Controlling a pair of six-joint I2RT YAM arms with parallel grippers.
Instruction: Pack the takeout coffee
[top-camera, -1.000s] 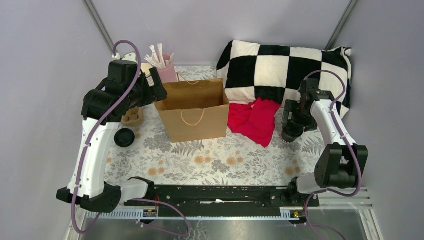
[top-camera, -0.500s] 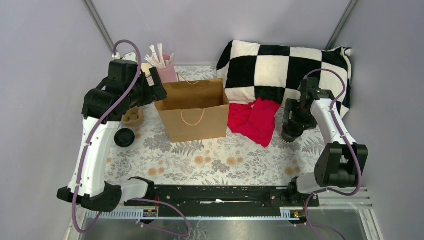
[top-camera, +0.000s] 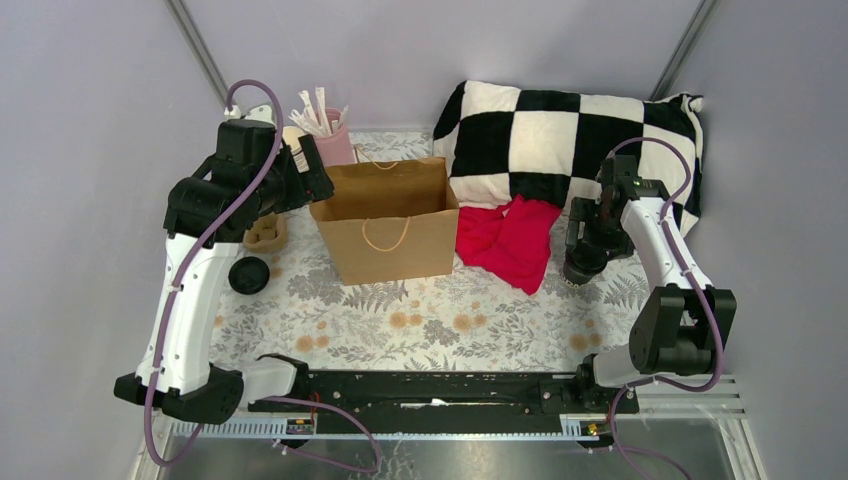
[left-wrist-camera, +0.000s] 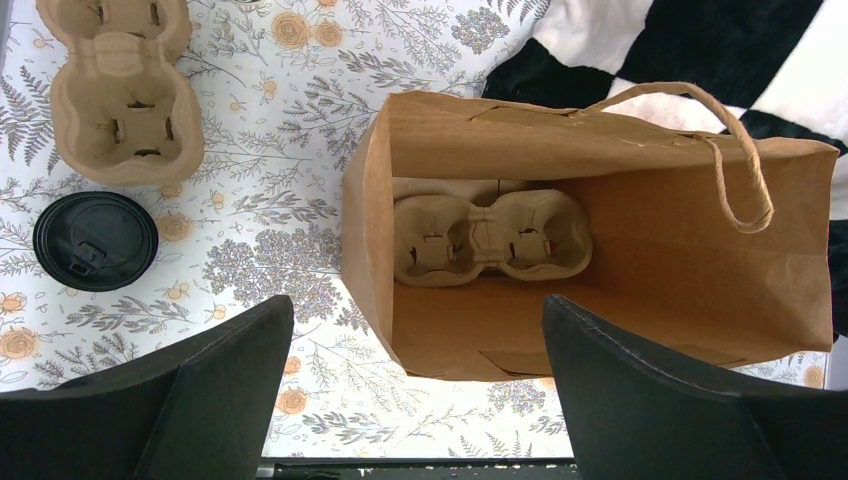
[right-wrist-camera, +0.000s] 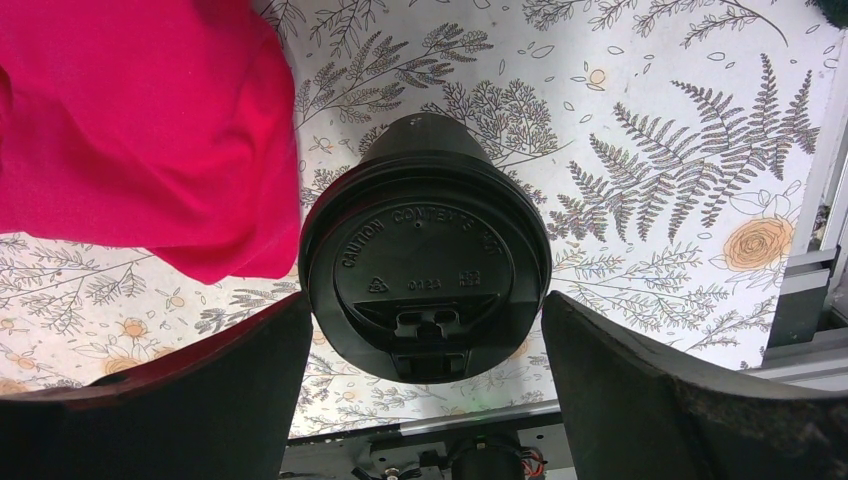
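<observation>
Slightly shifted, right fingers (right-wrist-camera: 150, 400) flank the takeout coffee (right-wrist-camera: 425, 260), lid reading "CAUTION CONTENTS HOT", grip unclear; left fingers (left-wrist-camera: 150, 400) wide.

One lidded coffee cup, one loose black lid, two pulp carriers (left-wrist-camera: 125, 110) (left-wrist-camera: 490, 238), one paper bag (left-wrist-camera: 690, 260), one pillow (top-camera: 570, 130).

A black-and-white checkered pillow (top-camera: 575, 140) leans against the back wall, 1 crumpled red cloth (top-camera: 510, 240) lies at its front (touching it), and a pink holder (top-camera: 337, 145) stands on the floral tablecloth (top-camera: 450, 320).
</observation>
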